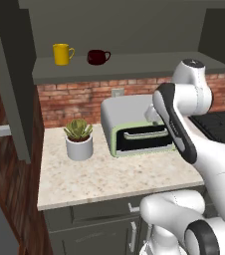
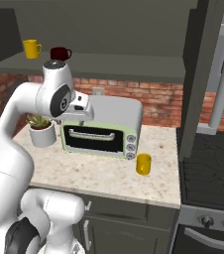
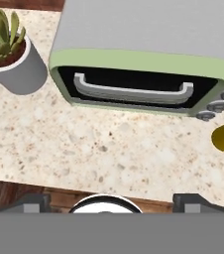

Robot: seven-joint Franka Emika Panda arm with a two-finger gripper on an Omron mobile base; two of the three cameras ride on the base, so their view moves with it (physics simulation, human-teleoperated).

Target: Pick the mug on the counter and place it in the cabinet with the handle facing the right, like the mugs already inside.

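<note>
The mug [image 2: 143, 163] stands alone; the hand [image 3: 112, 202] gapes empty.

No readable text or labels anywhere

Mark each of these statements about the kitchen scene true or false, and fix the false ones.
1. The small amber mug stands on the beige speckled counter, right of the green toaster oven. True.
2. The pincer grips the amber mug. False: the mug stands free on the counter, apart from the arm.
3. A lemon-yellow mug and a dark red mug stand on the grey cabinet shelf. True.
4. The potted succulent sits on top of the toaster oven. False: it stands on the counter, left of the oven.
5. The toaster oven's door hangs open. False: it is shut.
</note>
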